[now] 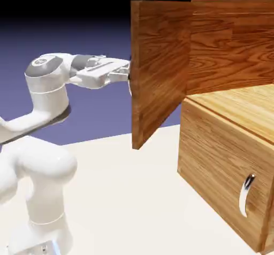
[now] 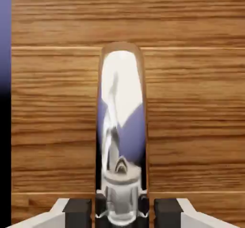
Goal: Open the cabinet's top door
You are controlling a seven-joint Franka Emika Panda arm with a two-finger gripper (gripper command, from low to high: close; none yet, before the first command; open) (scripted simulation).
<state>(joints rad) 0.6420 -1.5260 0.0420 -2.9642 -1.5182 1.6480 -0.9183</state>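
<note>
The cabinet (image 1: 225, 141) of brown wood grain stands at the right. Its top door (image 1: 158, 66) is swung far out toward the left and stands at a slant to the exterior view, leaving the upper compartment open. My gripper (image 1: 127, 73) reaches level from the left and meets the door's outer face, where the handle is mostly hidden behind the door's edge. In the hand view the long silver handle (image 2: 122, 126) runs up the middle against the door's wood (image 2: 191, 102). My gripper (image 2: 122, 212) is open around the handle's lower end.
The shorter lower panel (image 1: 214, 163) is closed, and its small silver handle (image 1: 246, 195) faces the front right. The robot's white base and elbow (image 1: 37, 168) fill the lower left. The open door stands over the pale tabletop (image 1: 134, 195).
</note>
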